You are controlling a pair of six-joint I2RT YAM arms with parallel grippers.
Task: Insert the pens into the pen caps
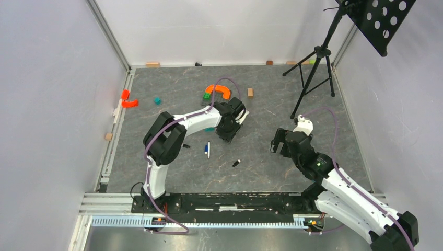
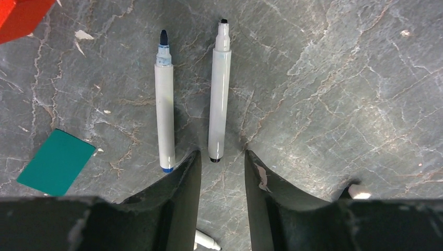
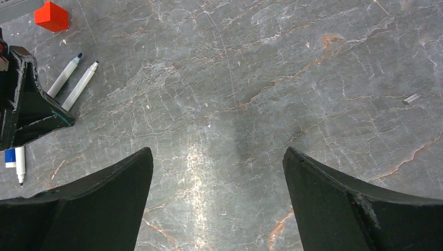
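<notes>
The right gripper (image 3: 217, 151) hangs wide open, empty. The left gripper (image 2: 221, 159), narrowly open, straddles the tail of the black-tipped pen (image 2: 219, 99), beside the blue-tipped pen (image 2: 165, 104). Both are bare, so at least two cappings remain. A black cap (image 1: 236, 163) lies loose on the table (image 1: 271, 178). The third pen (image 1: 208, 150) may be capped; too small to tell.

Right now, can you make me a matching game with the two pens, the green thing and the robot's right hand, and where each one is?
Things:
1 blue-tipped pen
2 black-tipped pen
3 teal block
4 right gripper

Places or states:
A open, nothing between its fingers
B just ahead of the left gripper's gap
C between the teal block and the other pen
D left of both pens in the left wrist view

Pairs: 1-C, 2-B, 3-D, 4-A
</notes>
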